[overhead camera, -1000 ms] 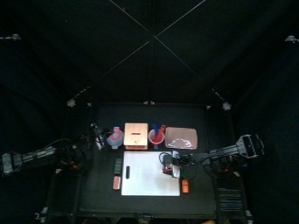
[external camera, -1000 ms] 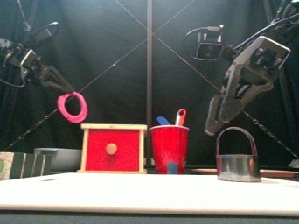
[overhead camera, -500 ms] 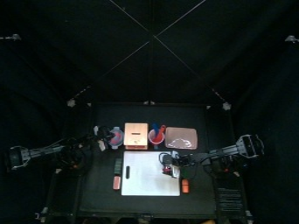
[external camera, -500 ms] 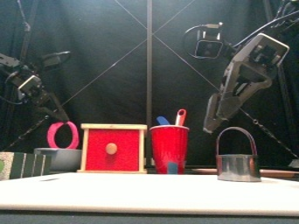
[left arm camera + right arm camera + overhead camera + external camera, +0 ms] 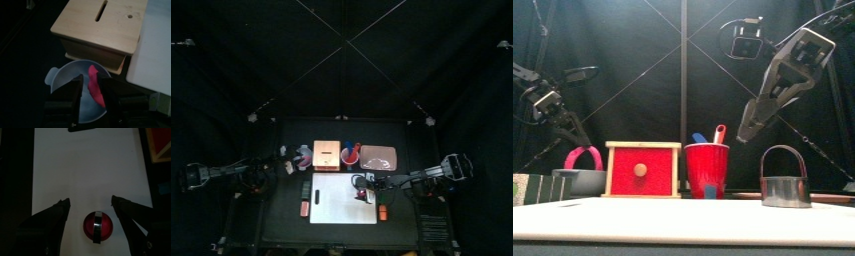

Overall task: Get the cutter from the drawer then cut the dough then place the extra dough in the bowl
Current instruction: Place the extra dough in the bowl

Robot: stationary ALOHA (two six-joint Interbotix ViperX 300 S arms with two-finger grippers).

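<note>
**Drop the scrap ring in the bowl**

L gripper point(image 5: 572, 138) is letting go of the pink dough ring point(image 5: 95, 89). The ring stands on edge, lower half inside the blue-grey bowl point(image 5: 67, 79), top arc above the rim. By my read this is the task's last step, nearly done. To do it well: spread the jaws fully, then lift straight up w/o dragging. Soft dough may cling to a pad, so check it drops off.

R gripper point(image 5: 92, 204) hangs empty, jaws wide apart, above the cutter point(image 5: 786, 180) on the white cutting board point(image 5: 87, 168). Red dough shows inside the cutter.

Room: the bowl is just beside the wooden box point(image 5: 643, 170), on its L side, so no sideways swing toward the box. Bowl rim is close to both jaws. Open space above. R arm is well apart, so no clash likely.
</note>
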